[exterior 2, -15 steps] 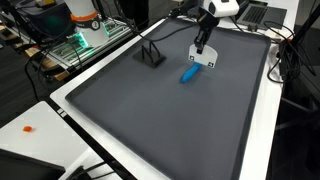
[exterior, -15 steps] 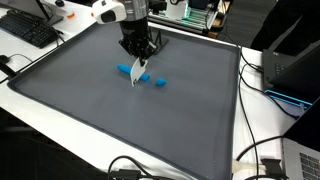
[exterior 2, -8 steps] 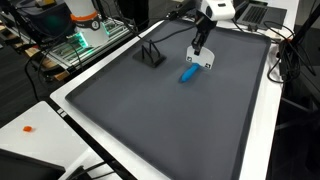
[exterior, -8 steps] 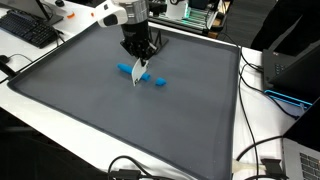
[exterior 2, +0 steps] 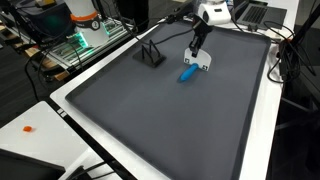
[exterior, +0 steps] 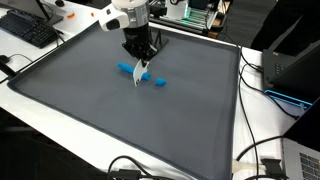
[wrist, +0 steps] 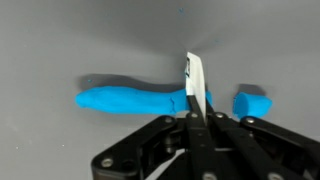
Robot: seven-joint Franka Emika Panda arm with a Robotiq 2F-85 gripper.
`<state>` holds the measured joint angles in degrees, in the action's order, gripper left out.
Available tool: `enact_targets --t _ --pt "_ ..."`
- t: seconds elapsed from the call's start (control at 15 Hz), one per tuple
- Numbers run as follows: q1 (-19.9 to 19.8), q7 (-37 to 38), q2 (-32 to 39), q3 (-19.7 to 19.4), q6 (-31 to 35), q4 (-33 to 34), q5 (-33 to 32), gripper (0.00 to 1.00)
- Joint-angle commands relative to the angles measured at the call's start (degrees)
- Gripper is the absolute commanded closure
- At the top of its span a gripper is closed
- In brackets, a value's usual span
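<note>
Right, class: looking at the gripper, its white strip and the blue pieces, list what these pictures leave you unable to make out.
Wrist view: the white strip shows edge-on, so its shape is unclear; the gripper hides its lower end.
Wrist view: the strip overlaps the long blue piece, so contact cannot be told.
In an exterior view: the small blue block is too small for detail.

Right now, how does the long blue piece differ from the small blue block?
Shape: the long blue piece is a stretched, tapering bar; the small blue block is short and stubby. Position: in the wrist view the long blue piece reaches the white strip gripped by the end effector; the small blue block lies apart on the strip's other side. Both are bright blue and lie on the gray mat.
</note>
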<state>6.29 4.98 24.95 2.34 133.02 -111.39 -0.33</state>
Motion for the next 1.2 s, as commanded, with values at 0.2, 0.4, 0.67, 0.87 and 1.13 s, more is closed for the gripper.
enact_targets --t 0.2,0.4,0.67,0.87,1.13 --pt "-0.13 -0.31 1.31 0.65 0.67 -1.72 0.30 0.99" --pt "-0.43 -0.91 0.82 1.70 0.46 -1.66 2.10 0.99" --pt "-0.29 -0.62 0.02 1.93 -0.23 -1.53 2.38 0.99" --pt "-0.19 -0.10 -0.59 1.75 -0.86 -1.27 2.20 0.99" --pt "-0.02 0.35 -1.36 1.44 -1.03 -1.08 1.51 0.99"
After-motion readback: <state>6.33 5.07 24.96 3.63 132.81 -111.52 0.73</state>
